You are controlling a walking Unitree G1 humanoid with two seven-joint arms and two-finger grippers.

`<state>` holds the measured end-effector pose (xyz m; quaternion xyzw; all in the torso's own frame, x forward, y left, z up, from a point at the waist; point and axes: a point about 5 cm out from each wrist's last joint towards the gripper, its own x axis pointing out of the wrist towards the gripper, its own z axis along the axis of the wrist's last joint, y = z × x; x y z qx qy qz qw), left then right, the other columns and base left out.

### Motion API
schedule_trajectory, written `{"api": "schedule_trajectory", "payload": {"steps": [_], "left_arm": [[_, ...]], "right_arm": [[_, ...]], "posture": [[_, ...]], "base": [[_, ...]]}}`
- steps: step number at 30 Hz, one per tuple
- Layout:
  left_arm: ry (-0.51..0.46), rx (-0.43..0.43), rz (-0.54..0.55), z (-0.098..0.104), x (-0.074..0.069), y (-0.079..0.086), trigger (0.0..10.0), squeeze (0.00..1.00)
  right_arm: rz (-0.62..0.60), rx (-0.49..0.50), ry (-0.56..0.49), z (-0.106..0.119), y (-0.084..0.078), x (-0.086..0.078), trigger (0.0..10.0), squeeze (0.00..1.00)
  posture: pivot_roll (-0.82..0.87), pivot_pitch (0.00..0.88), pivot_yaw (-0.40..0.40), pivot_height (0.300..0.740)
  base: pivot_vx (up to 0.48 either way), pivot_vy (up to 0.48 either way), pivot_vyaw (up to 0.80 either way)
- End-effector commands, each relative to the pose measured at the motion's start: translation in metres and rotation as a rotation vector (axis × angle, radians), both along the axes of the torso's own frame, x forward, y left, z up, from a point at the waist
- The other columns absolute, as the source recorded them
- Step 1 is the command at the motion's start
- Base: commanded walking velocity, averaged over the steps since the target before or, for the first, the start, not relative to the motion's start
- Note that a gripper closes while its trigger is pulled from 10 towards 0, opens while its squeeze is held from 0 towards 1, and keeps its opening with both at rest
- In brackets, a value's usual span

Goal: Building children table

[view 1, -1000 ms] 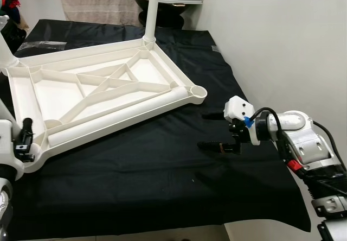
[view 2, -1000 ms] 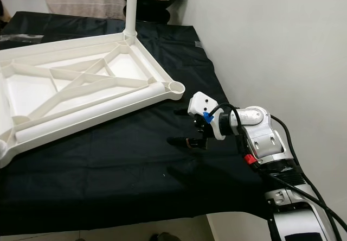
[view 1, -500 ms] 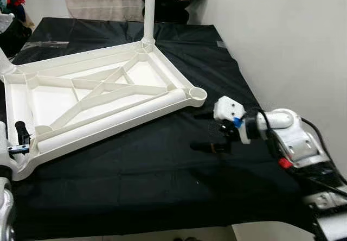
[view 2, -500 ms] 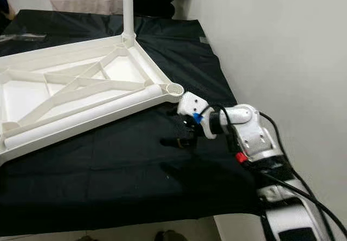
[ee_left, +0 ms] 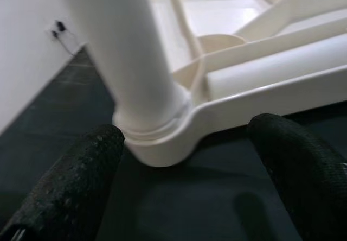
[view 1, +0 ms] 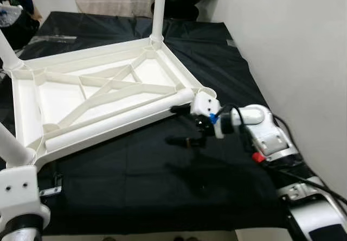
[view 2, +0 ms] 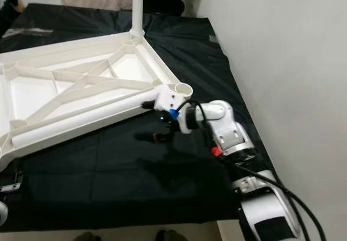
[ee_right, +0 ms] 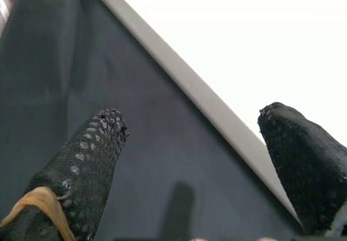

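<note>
The left gripper (ee_left: pixel 187 181) has its two black fingers (ee_left: pixel 70 186) spread wide apart over the black cloth (ee_left: pixel 190 208). Between them stands a thick white leg (ee_left: pixel 116 51), upright in the rounded corner socket of the white table frame (ee_left: pixel 260 83), whose ribs and a long tube run beyond

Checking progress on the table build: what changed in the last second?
The right gripper moved in, open, to the tabletop's near corner by the loose leg. It grasped nothing. The left gripper is open at another corner leg. Tabletop slid slightly toward the robot; the camera shifted.
</note>
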<state>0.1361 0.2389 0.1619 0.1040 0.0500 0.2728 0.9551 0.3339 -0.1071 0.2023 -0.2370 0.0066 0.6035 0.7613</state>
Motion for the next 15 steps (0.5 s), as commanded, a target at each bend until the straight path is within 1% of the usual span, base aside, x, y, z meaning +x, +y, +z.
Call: {"api": "schedule_trajectory", "payload": {"steps": [1,3,4,7,8,9,10,11,12,13,14,15], "left_arm": [[-0.003,0.011,0.031,0.003,-0.005,0.004,10.0,1.0],[-0.016,0.034,0.074,0.007,-0.007,0.013,10.0,1.0],[-0.016,0.024,0.065,0.006,-0.006,0.012,10.0,0.47],[-0.013,0.014,0.052,0.005,-0.005,0.01,10.0,0.47],[-0.004,-0.025,-0.007,0.0,-0.001,0.001,10.0,0.0],[0.003,-0.053,-0.05,-0.003,0.002,-0.005,10.0,0.0],[0.012,-0.098,-0.207,-0.007,0.012,-0.026,10.0,0.0],[0.012,-0.098,-0.207,-0.007,0.012,-0.026,10.0,0.0],[0.008,-0.101,-0.364,-0.007,0.021,-0.045,10.0,0.0],[0.008,-0.101,-0.364,-0.007,0.021,-0.045,10.0,0.0],[0.017,-0.117,-0.537,-0.01,0.03,-0.065,10.0,0.0],[0.017,-0.117,-0.537,-0.01,0.03,-0.065,10.0,0.0]], "right_arm": [[-0.005,0.025,-0.008,0.004,-0.003,0.002,10.0,0.0],[0.007,0.026,-0.025,0.003,0.002,0.001,10.0,0.0],[0.007,0.02,-0.032,0.001,0.005,0.002,10.0,0.0],[0.007,0.016,-0.035,-0.001,0.008,0.002,10.0,0.0],[0.003,-0.001,-0.042,-0.002,0.01,0.002,10.0,0.0],[0.0,-0.012,-0.048,-0.003,0.011,0.003,10.0,0.0],[-0.032,-0.049,-0.06,-0.006,0.012,0.007,10.0,0.0],[-0.032,-0.049,-0.06,-0.006,0.012,0.007,10.0,0.0],[-0.078,-0.078,-0.069,-0.007,0.012,0.013,10.0,0.0],[-0.078,-0.078,-0.069,-0.007,0.012,0.013,10.0,0.0],[-0.121,-0.1,-0.082,-0.006,0.01,0.018,10.0,0.0],[-0.121,-0.1,-0.082,-0.006,0.01,0.018,10.0,0.0]], "posture": [[0.08,0.159,-0.097,0.74],[0.09,0.159,-0.097,0.74],[0.09,0.159,-0.097,0.74],[0.09,0.159,-0.097,0.74],[0.08,0.159,-0.098,0.74],[0.08,0.158,-0.098,0.74],[0.08,0.158,-0.097,0.74],[0.08,0.158,-0.097,0.74],[0.07,0.158,-0.096,0.74],[0.07,0.158,-0.096,0.74],[0.07,0.159,-0.098,0.74],[0.07,0.159,-0.098,0.74]], "base": [[0.0,0.0,0.47],[0.0,0.0,0.78],[0.0,0.0,0.79],[0.0,0.0,0.79],[0.0,0.0,0.79],[0.0,0.0,0.79],[0.0,0.0,0.79],[0.0,0.0,0.79],[0.0,0.0,0.79],[0.0,0.0,0.79],[0.0,0.0,0.79],[0.0,0.0,0.79]]}}
